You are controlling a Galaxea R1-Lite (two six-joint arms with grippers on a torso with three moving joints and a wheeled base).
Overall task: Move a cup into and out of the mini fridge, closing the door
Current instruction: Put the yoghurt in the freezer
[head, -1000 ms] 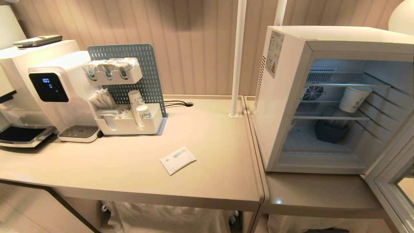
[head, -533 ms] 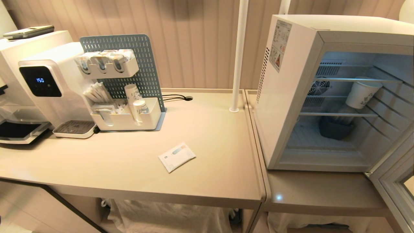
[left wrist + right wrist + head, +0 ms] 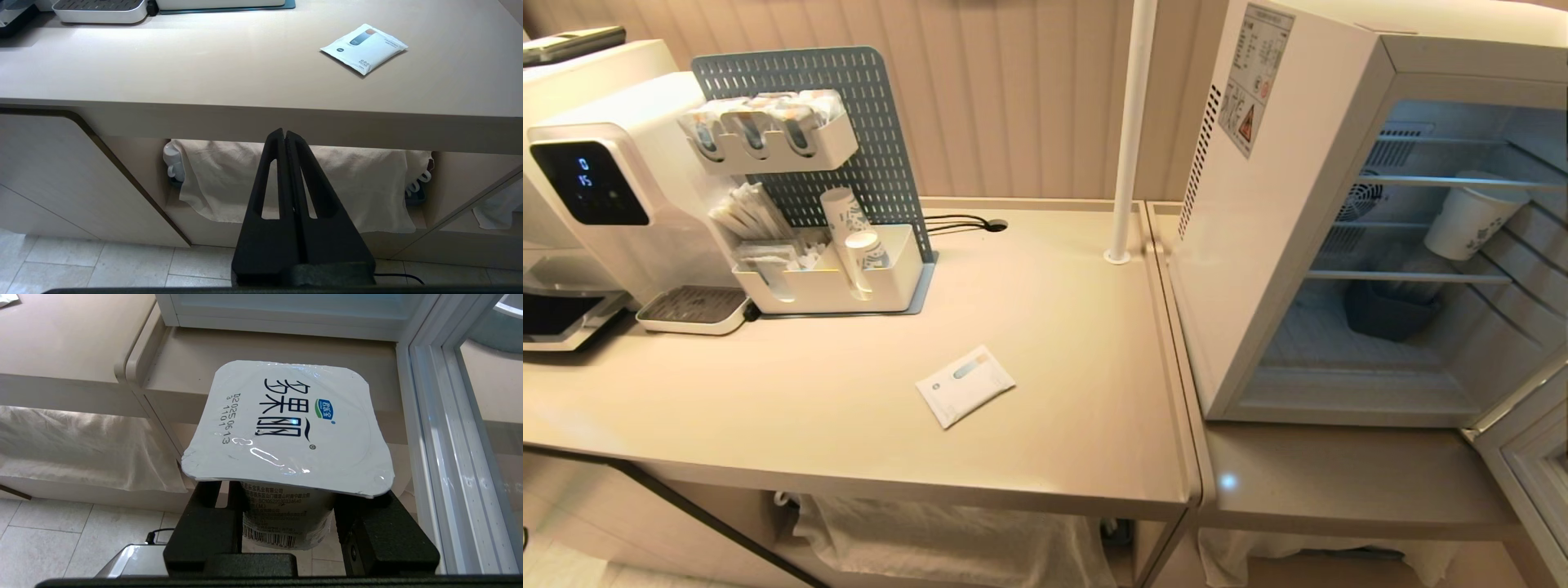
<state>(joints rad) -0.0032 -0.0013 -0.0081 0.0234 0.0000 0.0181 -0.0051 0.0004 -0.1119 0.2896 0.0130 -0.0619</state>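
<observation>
The cup (image 3: 286, 420), a white tub with a squarish foil lid, sits upright between the fingers of my right gripper (image 3: 288, 498), which is shut on its body. It hangs low in front of the side table, below the mini fridge (image 3: 1258, 229). The door (image 3: 1531, 465) stands swung open at the right, and its frame (image 3: 441, 457) runs close beside the cup. My left gripper (image 3: 284, 136) is shut on nothing, parked below the table's front edge. Neither arm shows in the head view.
Inside the fridge a paper cup (image 3: 1470, 216) leans on a wire shelf above a dark tub (image 3: 1388, 314). On the table are a water dispenser (image 3: 596, 188), a pegboard organizer (image 3: 825, 204) and a flat sachet (image 3: 965, 385). A white pole (image 3: 1131, 131) rises beside the fridge.
The whole head view has shifted: the table and fridge slid up and sit larger in the picture, so the camera moved. Nothing on the table or in the fridge moved.
</observation>
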